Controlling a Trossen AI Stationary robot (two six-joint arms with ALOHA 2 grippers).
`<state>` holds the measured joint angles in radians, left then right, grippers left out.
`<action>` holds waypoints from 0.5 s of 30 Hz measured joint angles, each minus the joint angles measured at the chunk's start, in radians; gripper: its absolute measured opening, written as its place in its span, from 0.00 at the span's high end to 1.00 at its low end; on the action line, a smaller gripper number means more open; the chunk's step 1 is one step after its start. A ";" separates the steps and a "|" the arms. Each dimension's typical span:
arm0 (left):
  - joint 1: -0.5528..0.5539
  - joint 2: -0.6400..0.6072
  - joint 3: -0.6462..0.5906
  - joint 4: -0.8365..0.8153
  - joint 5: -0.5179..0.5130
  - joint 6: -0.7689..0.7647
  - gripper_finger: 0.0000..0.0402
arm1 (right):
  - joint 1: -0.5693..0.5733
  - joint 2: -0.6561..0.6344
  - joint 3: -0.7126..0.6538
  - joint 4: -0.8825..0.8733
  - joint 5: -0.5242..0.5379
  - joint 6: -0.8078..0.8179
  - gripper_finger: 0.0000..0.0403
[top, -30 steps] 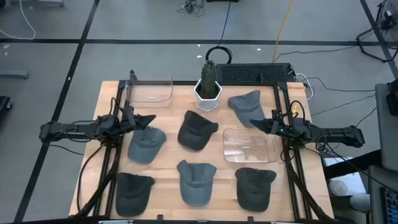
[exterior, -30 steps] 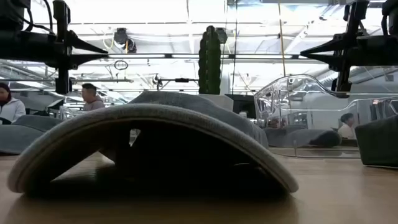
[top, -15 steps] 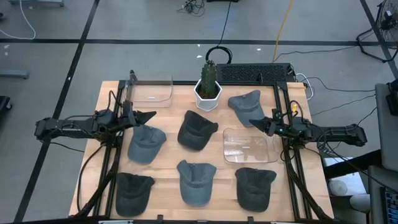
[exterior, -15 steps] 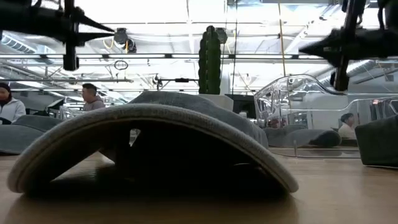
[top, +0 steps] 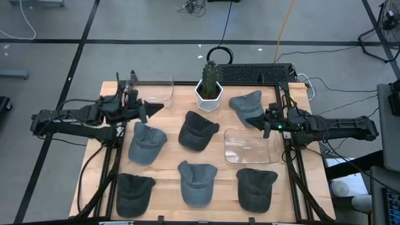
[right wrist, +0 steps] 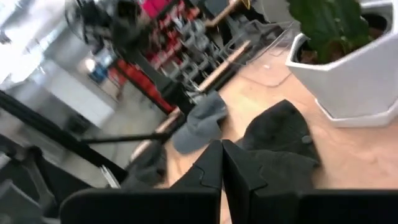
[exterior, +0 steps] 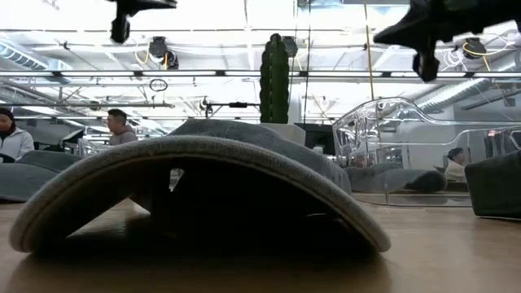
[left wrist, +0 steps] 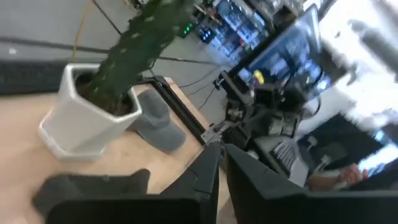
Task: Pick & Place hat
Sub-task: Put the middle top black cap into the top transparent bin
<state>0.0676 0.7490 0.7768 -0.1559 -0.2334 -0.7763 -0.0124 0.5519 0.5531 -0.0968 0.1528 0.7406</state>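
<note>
Both arms are black and thin, with black cables along them. The fingers [left wrist: 202, 177] are pointed.

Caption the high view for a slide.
Six grey fabric caps on a wooden table, both grippers shut and empty above them.

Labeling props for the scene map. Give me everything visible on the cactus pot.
The cactus pot is a white faceted planter, hexagonal seen from above, matte and looking like ceramic or plastic. It stands upright at the table's far edge, centre. One dark green columnar cactus rises straight from it. In the left wrist view the pot rests directly on the wooden tabletop. No hat or gripper touches it.
</note>
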 joint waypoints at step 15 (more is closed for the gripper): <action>0.047 0.610 0.589 -0.472 0.403 0.533 0.53 | -0.001 0.190 0.329 -0.176 -0.054 -0.188 1.00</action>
<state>0.1149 1.3594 1.3653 -0.6278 0.1691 -0.2435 -0.0132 0.7422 0.8818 -0.2732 0.0991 0.5528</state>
